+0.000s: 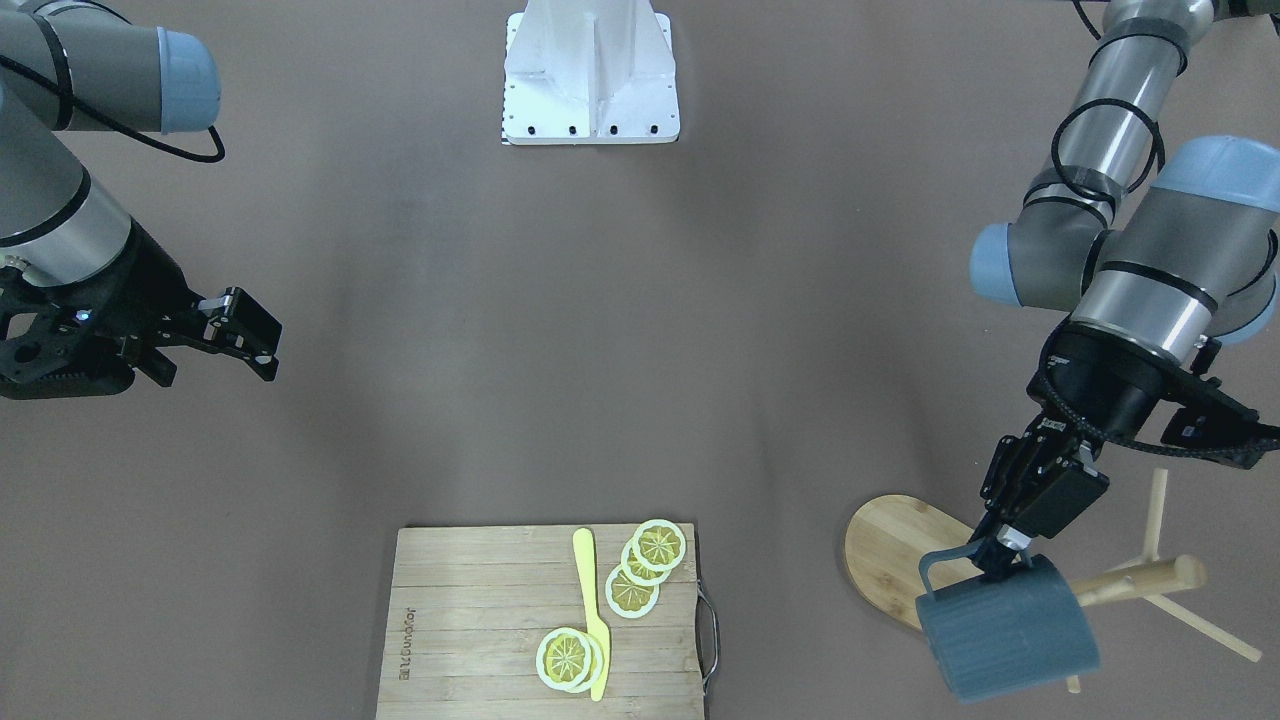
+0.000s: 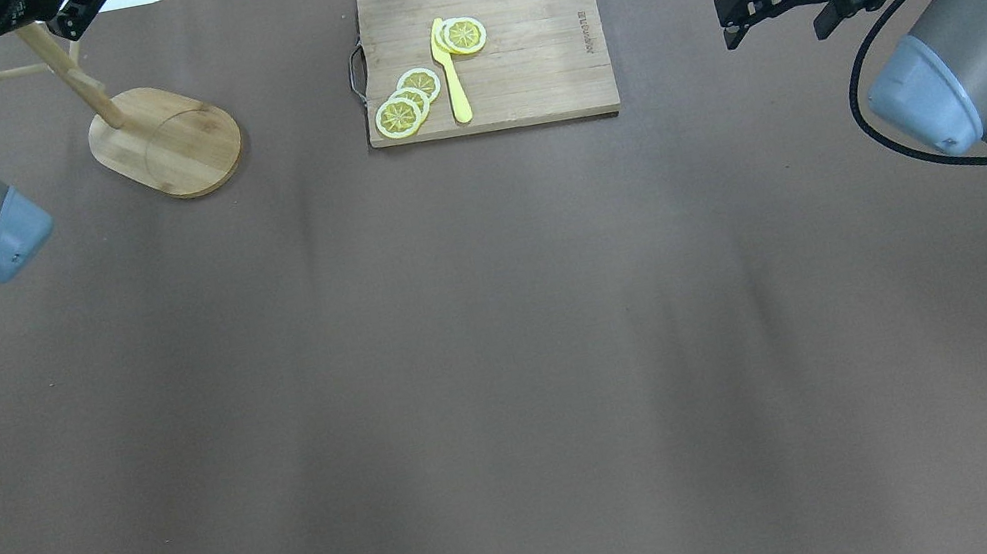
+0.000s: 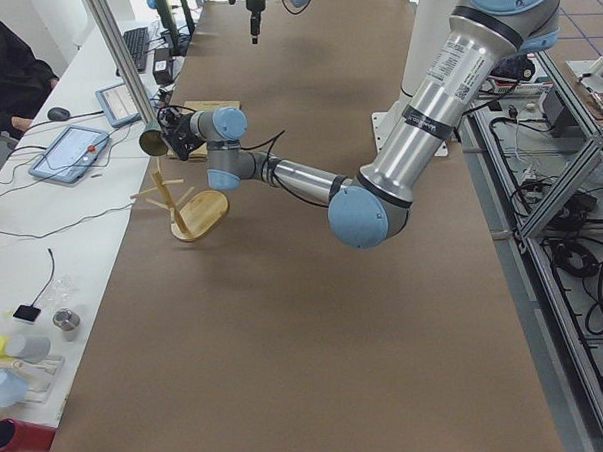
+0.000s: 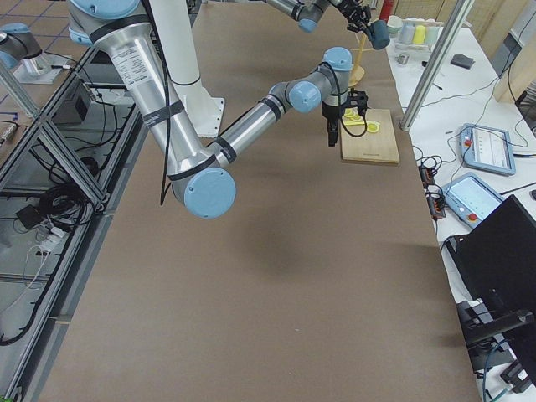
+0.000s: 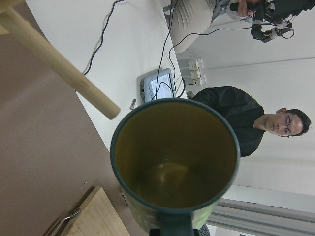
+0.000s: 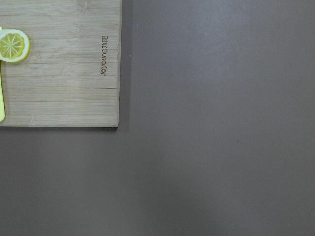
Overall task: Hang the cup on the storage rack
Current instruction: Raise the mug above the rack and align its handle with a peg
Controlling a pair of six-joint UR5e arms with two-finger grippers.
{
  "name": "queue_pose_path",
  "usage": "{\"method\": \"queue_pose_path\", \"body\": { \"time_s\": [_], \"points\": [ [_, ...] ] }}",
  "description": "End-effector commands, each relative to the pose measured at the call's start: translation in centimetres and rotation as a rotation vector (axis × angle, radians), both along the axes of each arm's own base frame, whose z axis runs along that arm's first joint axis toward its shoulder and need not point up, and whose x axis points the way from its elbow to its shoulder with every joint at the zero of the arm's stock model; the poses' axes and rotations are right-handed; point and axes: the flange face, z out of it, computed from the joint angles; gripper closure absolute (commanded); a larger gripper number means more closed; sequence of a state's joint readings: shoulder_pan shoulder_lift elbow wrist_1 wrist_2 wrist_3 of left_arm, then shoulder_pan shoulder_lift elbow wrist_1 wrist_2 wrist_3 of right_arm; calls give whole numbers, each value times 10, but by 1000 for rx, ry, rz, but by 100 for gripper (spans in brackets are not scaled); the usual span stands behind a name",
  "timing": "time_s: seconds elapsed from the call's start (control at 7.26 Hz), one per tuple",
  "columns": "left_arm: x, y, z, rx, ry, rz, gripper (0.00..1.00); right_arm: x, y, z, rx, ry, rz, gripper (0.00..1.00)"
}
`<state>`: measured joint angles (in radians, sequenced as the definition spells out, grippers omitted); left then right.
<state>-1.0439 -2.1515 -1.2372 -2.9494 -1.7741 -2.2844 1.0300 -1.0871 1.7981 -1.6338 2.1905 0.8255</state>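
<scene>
Cup (image 1: 1010, 630) clenched in left claw (image 1: 1000, 565) above brown table (image 1: 640, 350); right claw (image 1: 262, 348) released; cluttered desk (image 3: 43, 257) alongside.

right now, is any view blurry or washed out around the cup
Front-facing view: even soft light, cup sharp in the left gripper, no glare. Left wrist view: cup's inside dim against a bright white background, storage rack peg crisp. Overhead view: cup out of sight. Right wrist view: sharp, cutting board lettering readable.
</scene>
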Motion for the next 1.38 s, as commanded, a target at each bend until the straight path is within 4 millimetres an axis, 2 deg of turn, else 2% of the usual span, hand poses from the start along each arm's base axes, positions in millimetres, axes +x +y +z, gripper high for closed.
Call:
{"method": "queue_pose_path", "body": {
  "time_s": [0.0,0.41,0.69,0.96,1.24],
  "points": [
    [-1,-2,23,-38,136,-13,100,-1,0,-1,-1,-1,0,0],
    [-10,3,23,-119,382,-40,100,-1,0,-1,-1,-1,0,0],
    [-16,5,48,-151,507,-52,100,-3,1,-1,-1,-1,-1,0],
    [-18,7,54,-166,555,-61,100,-5,2,-1,-4,0,-1,0],
    [-10,12,59,-183,577,-53,100,-5,1,-2,-3,1,0,0]
  ]
}}
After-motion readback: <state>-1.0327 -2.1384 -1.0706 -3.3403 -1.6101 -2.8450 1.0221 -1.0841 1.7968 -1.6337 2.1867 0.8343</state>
